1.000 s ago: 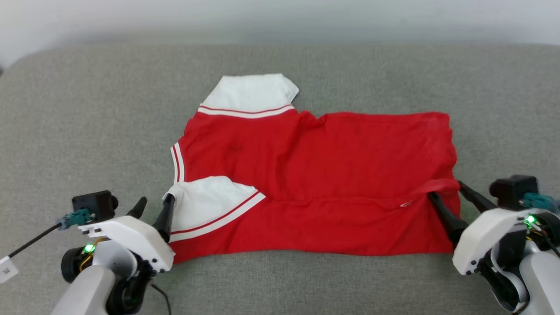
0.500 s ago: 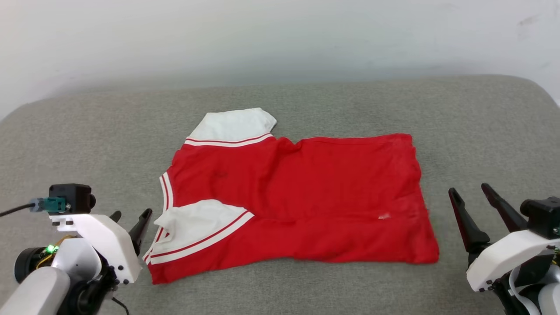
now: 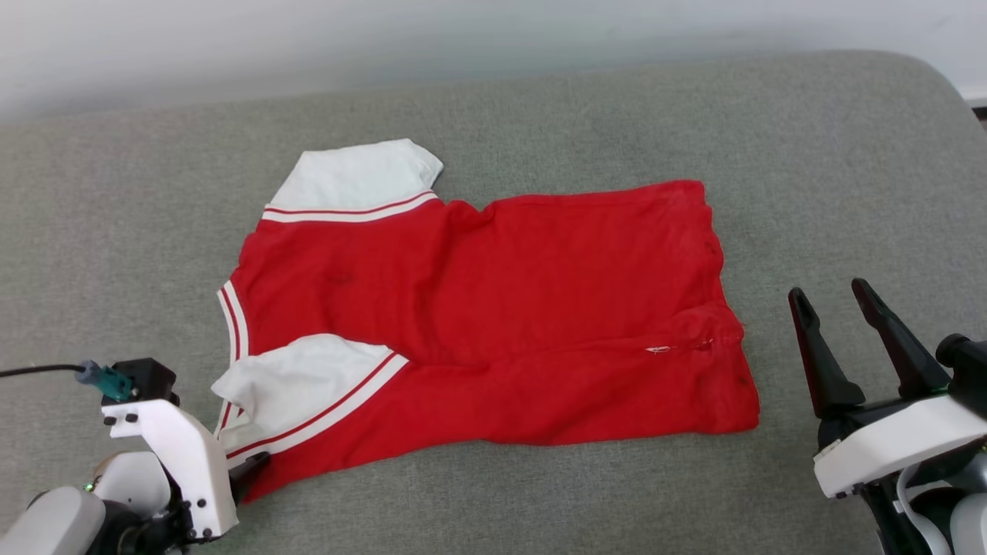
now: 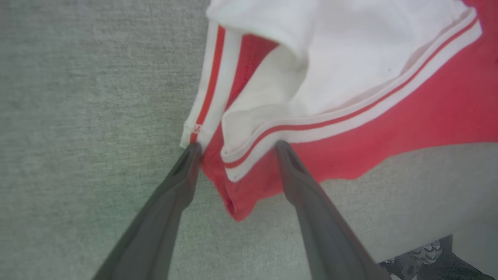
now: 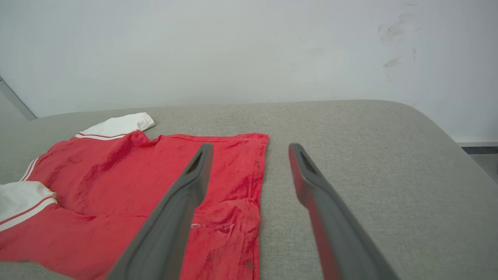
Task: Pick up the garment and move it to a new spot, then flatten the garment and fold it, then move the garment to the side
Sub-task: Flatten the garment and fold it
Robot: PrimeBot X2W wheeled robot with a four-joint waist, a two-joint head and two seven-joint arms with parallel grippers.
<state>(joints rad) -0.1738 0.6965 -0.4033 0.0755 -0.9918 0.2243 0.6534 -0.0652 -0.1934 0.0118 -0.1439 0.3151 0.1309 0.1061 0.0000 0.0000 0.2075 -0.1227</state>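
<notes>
The garment lies on the grey cushion, red side up, collar end to the left and hem to the right. Its near long edge is folded over the body, with one white sleeve on top and the other sleeve spread at the far side. No print shows. My left gripper is open, its fingers straddling the garment's near-left corner just above the fabric. My right gripper stands open beside the hem, apart from it, holding nothing.
The grey cushion reaches well past the garment to the right and far side, with a rounded right edge. A pale wall rises behind it. A cable runs off my left wrist camera.
The head camera has shifted. The right gripper has drawn back from the garment's near fold. The right now stands clear beside the hem; the left has sunk to the near-left corner.
</notes>
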